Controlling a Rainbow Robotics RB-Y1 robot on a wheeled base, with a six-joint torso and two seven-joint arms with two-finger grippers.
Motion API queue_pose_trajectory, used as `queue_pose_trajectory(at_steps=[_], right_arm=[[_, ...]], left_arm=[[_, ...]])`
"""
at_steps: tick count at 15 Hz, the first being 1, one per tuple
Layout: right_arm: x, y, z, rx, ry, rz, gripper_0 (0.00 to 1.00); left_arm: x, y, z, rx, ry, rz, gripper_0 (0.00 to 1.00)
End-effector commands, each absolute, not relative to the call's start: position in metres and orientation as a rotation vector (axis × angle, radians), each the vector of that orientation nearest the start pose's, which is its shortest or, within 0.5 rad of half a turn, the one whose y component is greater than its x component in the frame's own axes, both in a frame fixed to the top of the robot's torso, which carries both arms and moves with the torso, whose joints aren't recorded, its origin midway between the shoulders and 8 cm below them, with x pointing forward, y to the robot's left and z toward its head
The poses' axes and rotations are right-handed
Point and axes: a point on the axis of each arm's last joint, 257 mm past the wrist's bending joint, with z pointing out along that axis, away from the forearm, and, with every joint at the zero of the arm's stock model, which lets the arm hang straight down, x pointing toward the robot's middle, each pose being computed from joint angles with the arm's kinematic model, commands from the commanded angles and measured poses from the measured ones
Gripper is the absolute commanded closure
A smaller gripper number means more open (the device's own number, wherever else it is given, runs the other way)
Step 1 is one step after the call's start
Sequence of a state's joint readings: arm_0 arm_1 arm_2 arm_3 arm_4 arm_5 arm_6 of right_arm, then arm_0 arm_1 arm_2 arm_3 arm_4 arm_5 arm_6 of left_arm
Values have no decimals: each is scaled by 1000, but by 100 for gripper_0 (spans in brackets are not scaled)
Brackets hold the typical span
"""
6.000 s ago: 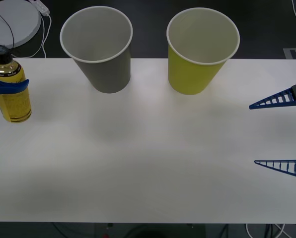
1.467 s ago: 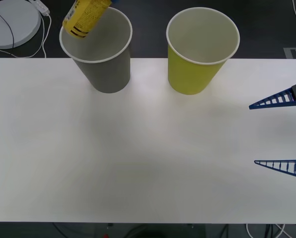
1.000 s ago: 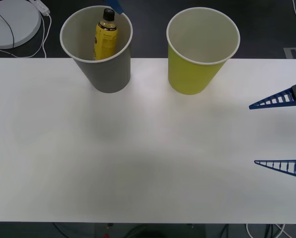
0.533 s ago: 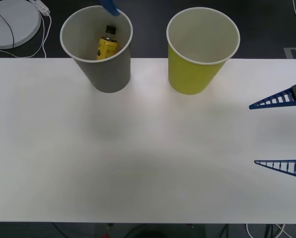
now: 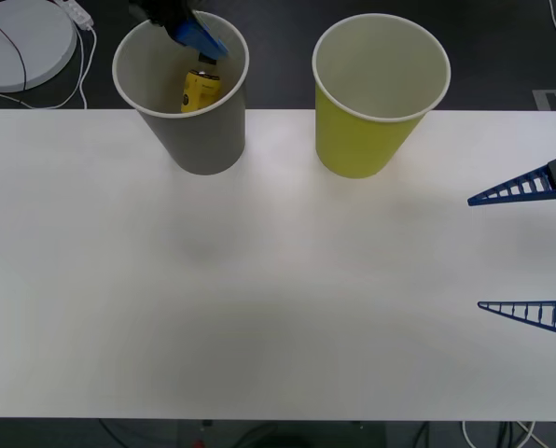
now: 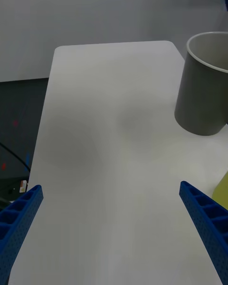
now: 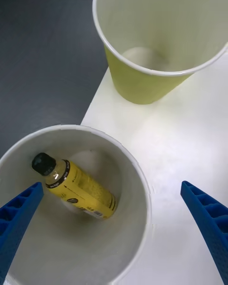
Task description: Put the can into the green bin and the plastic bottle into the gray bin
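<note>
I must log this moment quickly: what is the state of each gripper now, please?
Left gripper: open, holding nothing, above the gray bin where the plastic bottle lies.
Right gripper: open, empty, at the table's right edge.

You see a yellow plastic bottle (image 7: 78, 190) with black cap, gray bin (image 5: 203, 140) and yellow-green bin (image 5: 362, 140) white inside, white table (image 5: 259, 299), blue ribbed fingers (image 5: 525, 313).

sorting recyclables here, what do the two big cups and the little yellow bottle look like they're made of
Gray cup and yellow-green cup: probably paper, matte outside, white inside, thin rolled white rims. Yellow bottle, lying inside the gray cup: likely plastic, glossy with highlights, and a ribbed black cap, probably plastic too.
</note>
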State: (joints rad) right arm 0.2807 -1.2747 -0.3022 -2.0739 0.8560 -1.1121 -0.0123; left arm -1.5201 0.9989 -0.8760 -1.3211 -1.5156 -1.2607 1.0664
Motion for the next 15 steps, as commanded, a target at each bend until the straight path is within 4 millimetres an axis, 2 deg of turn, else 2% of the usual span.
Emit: queue_pose_trajectory(at_steps=[1,5,10,15], right_arm=[[306,-221,-77,-1565,1368,503,0],[306,-221,-77,-1565,1368,503,0],[306,-221,-77,-1565,1368,503,0],[306,-221,-77,-1565,1368,503,0]], left_arm=[[544,116,49,1388,1972,-155,0],[517,119,46,1372,1942,-343,0],[495,146,35,1467,1845,-419,0],[474,154,15,1517,1753,-456,0]])
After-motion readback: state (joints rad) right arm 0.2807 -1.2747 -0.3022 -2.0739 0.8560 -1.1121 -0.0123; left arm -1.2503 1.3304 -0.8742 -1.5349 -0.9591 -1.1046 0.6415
